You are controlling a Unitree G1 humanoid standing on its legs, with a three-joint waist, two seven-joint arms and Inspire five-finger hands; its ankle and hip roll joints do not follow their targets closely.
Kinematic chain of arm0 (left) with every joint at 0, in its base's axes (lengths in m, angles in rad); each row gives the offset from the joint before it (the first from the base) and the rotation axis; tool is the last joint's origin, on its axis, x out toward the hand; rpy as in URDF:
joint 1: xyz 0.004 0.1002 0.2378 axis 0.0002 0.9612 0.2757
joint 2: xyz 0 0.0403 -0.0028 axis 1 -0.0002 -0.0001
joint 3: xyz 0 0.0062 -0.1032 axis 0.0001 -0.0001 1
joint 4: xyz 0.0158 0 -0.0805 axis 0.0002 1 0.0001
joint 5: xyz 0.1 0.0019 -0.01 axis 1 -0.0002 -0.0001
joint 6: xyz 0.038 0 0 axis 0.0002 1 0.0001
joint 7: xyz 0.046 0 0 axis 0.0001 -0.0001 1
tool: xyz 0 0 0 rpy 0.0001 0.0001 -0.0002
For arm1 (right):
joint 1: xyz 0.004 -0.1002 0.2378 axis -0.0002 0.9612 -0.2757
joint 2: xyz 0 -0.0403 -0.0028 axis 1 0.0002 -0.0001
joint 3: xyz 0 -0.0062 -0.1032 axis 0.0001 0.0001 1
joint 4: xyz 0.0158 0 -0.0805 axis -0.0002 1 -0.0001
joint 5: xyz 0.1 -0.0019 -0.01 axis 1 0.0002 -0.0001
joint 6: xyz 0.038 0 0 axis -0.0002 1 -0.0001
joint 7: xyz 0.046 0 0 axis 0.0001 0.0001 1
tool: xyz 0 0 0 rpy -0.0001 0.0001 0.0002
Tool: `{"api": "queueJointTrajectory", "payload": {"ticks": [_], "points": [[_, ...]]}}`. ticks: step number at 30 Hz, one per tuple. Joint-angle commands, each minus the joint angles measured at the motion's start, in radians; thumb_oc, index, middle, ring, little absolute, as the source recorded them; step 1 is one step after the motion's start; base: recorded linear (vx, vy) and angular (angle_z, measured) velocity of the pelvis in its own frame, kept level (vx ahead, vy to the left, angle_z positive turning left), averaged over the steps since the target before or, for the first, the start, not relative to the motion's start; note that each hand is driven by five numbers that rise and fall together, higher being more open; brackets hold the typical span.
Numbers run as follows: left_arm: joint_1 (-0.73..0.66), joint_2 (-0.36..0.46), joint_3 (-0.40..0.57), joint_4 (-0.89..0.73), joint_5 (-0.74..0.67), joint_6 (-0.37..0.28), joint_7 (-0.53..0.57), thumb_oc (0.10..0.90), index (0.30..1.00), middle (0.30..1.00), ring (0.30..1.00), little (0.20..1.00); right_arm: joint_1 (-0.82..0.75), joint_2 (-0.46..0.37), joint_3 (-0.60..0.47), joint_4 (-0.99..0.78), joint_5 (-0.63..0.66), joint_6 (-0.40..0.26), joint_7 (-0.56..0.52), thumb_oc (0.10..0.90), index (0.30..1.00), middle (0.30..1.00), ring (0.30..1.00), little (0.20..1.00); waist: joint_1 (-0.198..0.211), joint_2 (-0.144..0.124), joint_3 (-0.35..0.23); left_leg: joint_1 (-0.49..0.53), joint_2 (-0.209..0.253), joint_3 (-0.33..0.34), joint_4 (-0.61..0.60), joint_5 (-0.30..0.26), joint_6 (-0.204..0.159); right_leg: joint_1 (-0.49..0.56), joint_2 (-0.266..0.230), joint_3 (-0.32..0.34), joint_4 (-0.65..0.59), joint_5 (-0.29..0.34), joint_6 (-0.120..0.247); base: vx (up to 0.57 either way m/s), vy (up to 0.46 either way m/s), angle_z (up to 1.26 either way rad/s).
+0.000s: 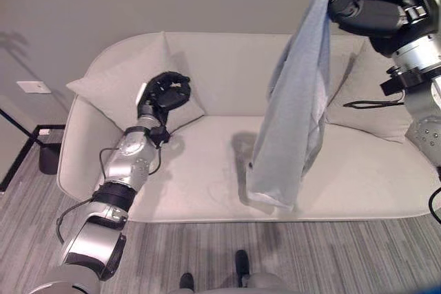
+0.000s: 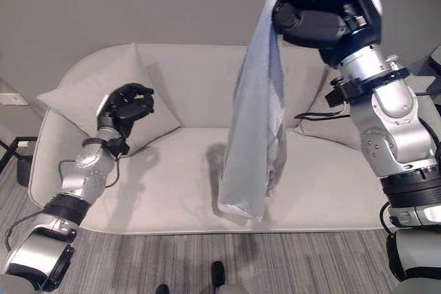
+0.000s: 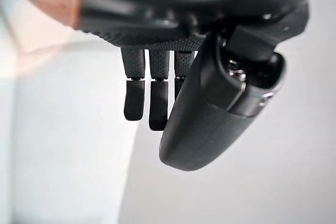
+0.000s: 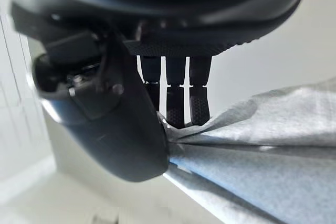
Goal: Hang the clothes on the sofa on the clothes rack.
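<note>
A light blue-grey garment (image 1: 296, 101) hangs in the air above the cream sofa (image 1: 207, 170), its lower hem just above the seat. My right hand (image 2: 313, 15) holds it high at its top edge, shut on the cloth; the right wrist view shows the thumb (image 4: 115, 124) and fingers (image 4: 176, 100) pinching the garment (image 4: 262, 145). My left hand (image 1: 167, 92) hovers over the sofa's left side, in front of a cushion, with its fingers curled and nothing in it. In the left wrist view the left hand (image 3: 205, 108) holds nothing.
A cream cushion (image 1: 110, 87) leans at the sofa's left end, another cushion (image 1: 375, 101) at its right. A black stand's base (image 1: 27, 142) and a dark block sit on the striped carpet (image 1: 207, 253) left of the sofa. A grey wall rises behind.
</note>
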Motion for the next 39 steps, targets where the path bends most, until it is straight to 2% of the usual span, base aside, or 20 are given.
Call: {"api": "queueJointTrajectory", "payload": {"ticks": [1,2,6,10,12,13,16,18,25,30,37,39], "points": [[-0.097,-0.022,-0.116,0.017,-0.032,-0.020,-0.123,0.800,0.900,0.900,0.900,0.900,-0.194,0.028,-0.028,-0.046,0.090,-0.100,0.013,0.400,0.300,0.300,0.300,0.300,0.000,-0.046,-0.100,0.038,-0.009,0.052,0.009,-0.070,-0.041,0.053,-0.065,-0.007,0.005,-0.076,0.073,0.00,0.000,0.00],[-0.105,-0.047,-0.170,0.064,-0.026,0.015,-0.179,0.800,0.900,0.900,0.900,0.900,-0.239,0.030,0.001,-0.064,0.102,-0.107,0.019,0.400,0.300,0.300,0.300,0.300,-0.012,-0.048,-0.095,0.032,-0.008,0.058,0.009,-0.070,-0.041,0.042,-0.064,-0.004,0.005,-0.073,0.077,0.00,0.000,0.00],[-0.143,-0.106,-0.225,0.153,-0.027,0.049,-0.222,0.800,0.900,0.900,0.900,0.900,-0.337,0.059,0.068,-0.138,0.098,-0.136,0.001,0.400,0.300,0.300,0.300,0.300,-0.036,-0.046,-0.073,0.008,-0.005,0.074,0.009,-0.066,-0.040,0.003,-0.057,0.012,0.005,-0.061,0.083,-0.04,-0.005,-0.09],[-0.168,-0.134,-0.241,0.195,-0.020,0.062,-0.246,0.800,0.900,0.900,0.900,0.900,-0.407,0.070,0.109,-0.190,0.087,-0.151,-0.012,0.400,0.300,0.300,0.300,0.300,-0.055,-0.042,-0.058,-0.013,-0.004,0.091,0.009,-0.064,-0.038,-0.027,-0.050,0.030,0.005,-0.051,0.088,-0.07,-0.009,-0.24],[-0.182,-0.152,-0.234,0.214,-0.041,0.064,-0.270,0.800,0.900,0.900,0.900,0.900,-0.480,0.099,0.142,-0.268,0.054,-0.172,-0.015,0.400,0.300,0.300,0.300,0.300,-0.073,-0.041,-0.031,-0.047,-0.005,0.110,0.009,-0.058,-0.035,-0.075,-0.039,0.053,0.005,-0.036,0.092,-0.10,-0.013,-0.31],[-0.183,-0.151,-0.233,0.214,-0.041,0.064,-0.271,0.800,0.900,0.900,0.900,0.900,-0.482,0.100,0.143,-0.268,0.053,-0.172,-0.016,0.400,0.300,0.300,0.300,0.300,-0.073,-0.040,-0.031,-0.048,-0.005,0.111,0.009,-0.058,-0.035,-0.077,-0.039,0.054,0.005,-0.036,0.092,-0.06,-0.010,-0.45],[-0.160,-0.183,-0.196,0.133,-0.157,0.058,-0.287,0.800,0.900,0.900,0.900,0.900,-0.496,0.125,0.131,-0.348,0.016,-0.185,-0.018,0.400,0.300,0.300,0.300,0.300,-0.071,-0.040,-0.009,-0.060,-0.012,0.117,0.009,-0.058,-0.030,-0.094,-0.035,0.072,0.005,-0.027,0.093,0.01,-0.007,-0.26],[-0.151,-0.196,-0.189,0.081,-0.214,0.046,-0.286,0.800,0.900,0.900,0.900,0.900,-0.527,0.115,0.152,-0.314,0.016,-0.183,-0.023,0.400,0.300,0.300,0.300,0.300,-0.061,-0.044,0.000,-0.059,-0.014,0.108,0.009,-0.058,-0.030,-0.091,-0.037,0.071,0.005,-0.028,0.091,0.01,-0.009,-0.03],[-0.125,-0.184,-0.159,0.060,-0.242,0.035,-0.301,0.800,0.900,0.900,0.900,0.900,-0.525,0.079,0.141,-0.322,0.037,-0.193,-0.002,0.400,0.300,0.300,0.300,0.300,-0.054,-0.044,0.006,-0.049,-0.016,0.103,0.009,-0.065,-0.031,-0.081,-0.039,0.069,0.005,-0.031,0.091,0.02,-0.010,0.02],[-0.105,-0.189,-0.096,0.083,-0.277,0.018,-0.292,0.800,0.900,0.900,0.900,0.900,-0.522,0.065,0.135,-0.327,0.053,-0.196,0.008,0.400,0.300,0.300,0.300,0.300,-0.051,-0.041,0.008,-0.043,-0.014,0.100,0.009,-0.069,-0.032,-0.075,-0.040,0.067,0.005,-0.034,0.089,0.01,-0.002,0.00],[-0.097,-0.184,-0.104,0.076,-0.280,0.020,-0.301,0.800,0.900,0.900,0.900,0.900,-0.549,0.051,0.150,-0.307,0.068,-0.199,0.003,0.400,0.300,0.300,0.300,0.300,-0.049,-0.040,0.016,-0.044,-0.013,0.100,0.009,-0.070,-0.031,-0.077,-0.039,0.067,0.005,-0.035,0.089,0.00,0.000,0.01],[-0.083,-0.185,-0.116,0.065,-0.284,0.039,-0.335,0.800,0.900,0.900,0.900,0.900,-0.558,0.041,0.153,-0.296,0.076,-0.202,0.004,0.400,0.300,0.300,0.300,0.300,-0.049,-0.040,0.019,-0.043,-0.013,0.098,0.009,-0.071,-0.030,-0.075,-0.039,0.068,0.005,-0.035,0.089,0.00,0.000,0.00]]}}
